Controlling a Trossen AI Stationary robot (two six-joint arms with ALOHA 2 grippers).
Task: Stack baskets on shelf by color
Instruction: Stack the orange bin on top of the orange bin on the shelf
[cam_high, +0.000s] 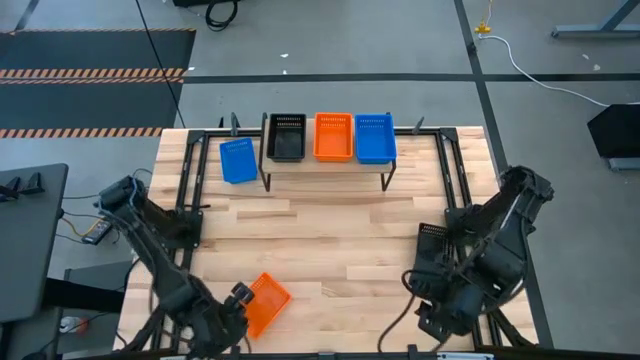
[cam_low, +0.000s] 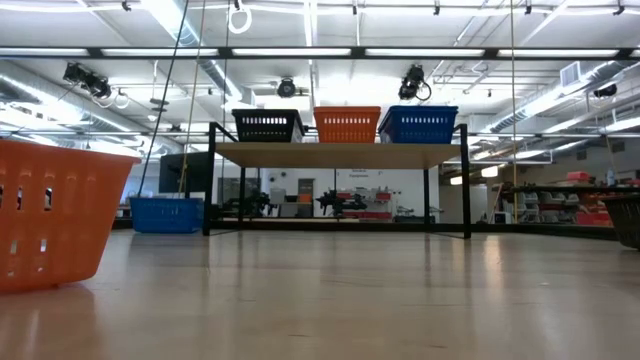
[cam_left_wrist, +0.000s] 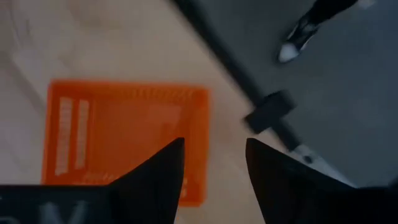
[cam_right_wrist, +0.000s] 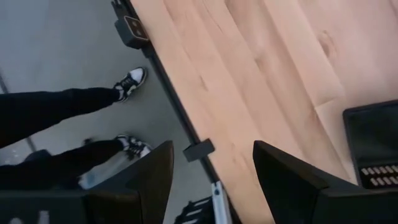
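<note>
Up on the shelf (cam_high: 325, 172), a light wooden board on thin black metal legs, three baskets sit side by side: a black basket (cam_high: 285, 137), an orange basket (cam_high: 333, 136) and a blue basket (cam_high: 374, 138), each a shallow rectangular plastic tray with slotted mesh walls. From table height their walls flare slightly outward toward the rims. A second blue basket (cam_high: 237, 160) rests on the table (cam_high: 330, 240) just beside the shelf's left end, a little askew.

My left claw (cam_high: 240, 296) hangs over the near left edge of the pale, plank-grained table, its two dark tapered fingers (cam_left_wrist: 155, 180) parted with a clear gap and nothing between them. Right below them lies another orange basket (cam_high: 264, 304), turned at an angle to the table's edge; its flat floor is smooth and rows of small slots run along its sides.

My right claw (cam_right_wrist: 211, 174) waits over the near right edge, fingers partly open and empty, above the black frame rail that borders the wood. A black basket (cam_right_wrist: 375, 144) with a slotted wall sits on the table close by. Beyond the edge, on the grey floor, a person's dark trouser legs and black-and-white shoes (cam_right_wrist: 130, 81) show
</note>
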